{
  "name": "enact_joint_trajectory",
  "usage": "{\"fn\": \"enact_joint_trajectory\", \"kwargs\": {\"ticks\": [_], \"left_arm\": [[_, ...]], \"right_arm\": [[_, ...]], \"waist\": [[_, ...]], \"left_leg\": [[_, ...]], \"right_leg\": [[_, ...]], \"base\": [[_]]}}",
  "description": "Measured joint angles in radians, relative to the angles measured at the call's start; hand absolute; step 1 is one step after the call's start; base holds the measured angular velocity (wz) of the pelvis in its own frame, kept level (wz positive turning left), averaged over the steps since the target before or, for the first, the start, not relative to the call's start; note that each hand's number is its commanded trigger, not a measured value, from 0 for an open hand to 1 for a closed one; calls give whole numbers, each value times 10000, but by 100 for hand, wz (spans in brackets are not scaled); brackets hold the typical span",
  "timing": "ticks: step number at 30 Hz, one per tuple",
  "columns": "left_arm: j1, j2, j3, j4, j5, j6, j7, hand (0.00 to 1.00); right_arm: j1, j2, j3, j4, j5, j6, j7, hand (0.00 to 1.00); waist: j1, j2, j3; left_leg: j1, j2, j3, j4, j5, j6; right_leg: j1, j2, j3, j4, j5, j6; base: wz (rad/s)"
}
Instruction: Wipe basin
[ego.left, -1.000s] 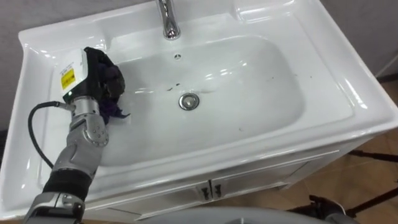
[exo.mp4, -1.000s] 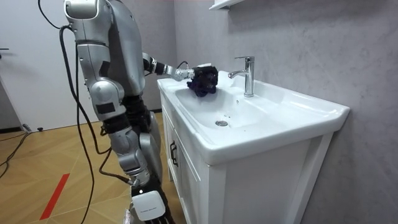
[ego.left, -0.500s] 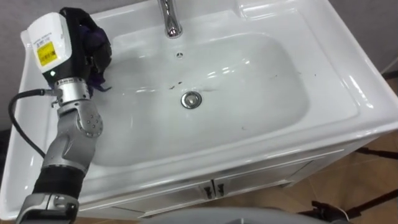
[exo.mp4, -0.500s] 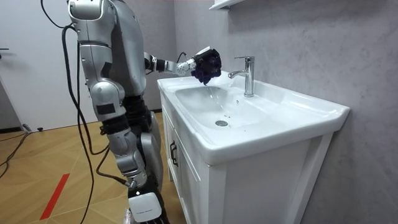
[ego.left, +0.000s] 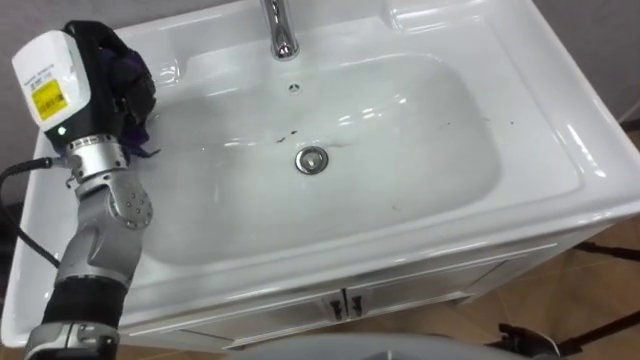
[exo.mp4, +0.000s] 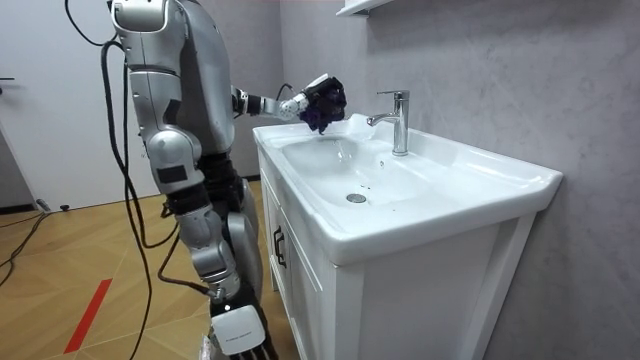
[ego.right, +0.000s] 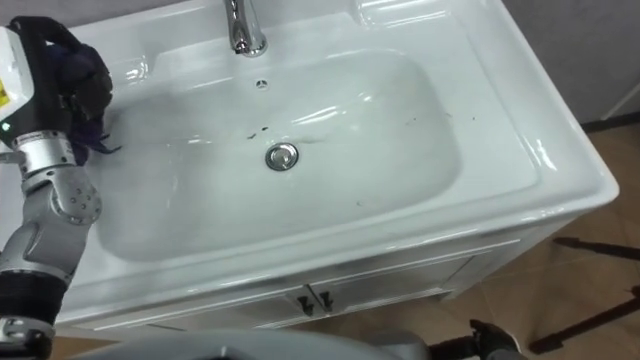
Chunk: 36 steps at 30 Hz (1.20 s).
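Count: 1 basin (ego.left: 560, 150), 1 cloth (ego.left: 135, 88), 1 faucet (ego.left: 282, 30), 1 drain (ego.left: 312, 160), 2 small knobs (ego.left: 338, 304) at the seam of the cabinet doors below the basin.
Left hand: my left hand (ego.left: 98, 72) is raised over the basin's left rear corner, with my forearm reaching up from the lower left.
Fingers: curled round the cloth and gripping it in a bunch.
Cloth, location: in my left hand. In the room view the cloth (exo.mp4: 322, 100) hangs clear above the rim, well apart from the faucet (exo.mp4: 398, 120).
Cloth, appearance: dark purple to black, crumpled into 1 wad, with a few ragged ends hanging below my fingers.
Cloth, axis: bunched, so I cannot tell a long axis. The loose ends point down toward the bowl.
Basin, appearance: white and glossy, a rectangular bowl with rounded corners. A few small dark marks (ego.left: 290, 136) lie between the faucet and the drain, with others toward the right side.
Basin, axis: the long axis runs left to right across my view, with the faucet at the middle of the rear edge.
Stance: I stand upright at the front of the cabinet.
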Motion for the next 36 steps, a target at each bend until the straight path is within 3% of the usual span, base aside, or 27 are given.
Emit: {"fn": "enact_joint_trajectory", "kwargs": {"ticks": [11, 22, 36], "left_arm": [[1082, 10, 419, 39, -539, -2, -94, 100], [1462, 11, 707, 148, -543, 12, -107, 100], [1812, 10, 696, 143, -419, 162, -123, 100]], "right_arm": [[163, -118, -261, 27, -365, 102, 80, 0], [381, -132, -275, 85, -473, 388, 82, 0], [397, -171, -277, -146, -675, 396, 115, 0]], "waist": [[149, 62, -3], [307, 130, 3], [259, 110, 3]], "left_leg": [[-23, -47, -144, 53, 6, 10], [-37, -88, -232, 44, 25, 42], [-19, -119, -328, 45, 27, 45]], "right_leg": [[37, -46, -104, 38, -9, 15], [103, -83, -180, 4, -29, 43], [185, -111, -310, -9, -65, 58]], "base": [[3], [1], [2]]}}
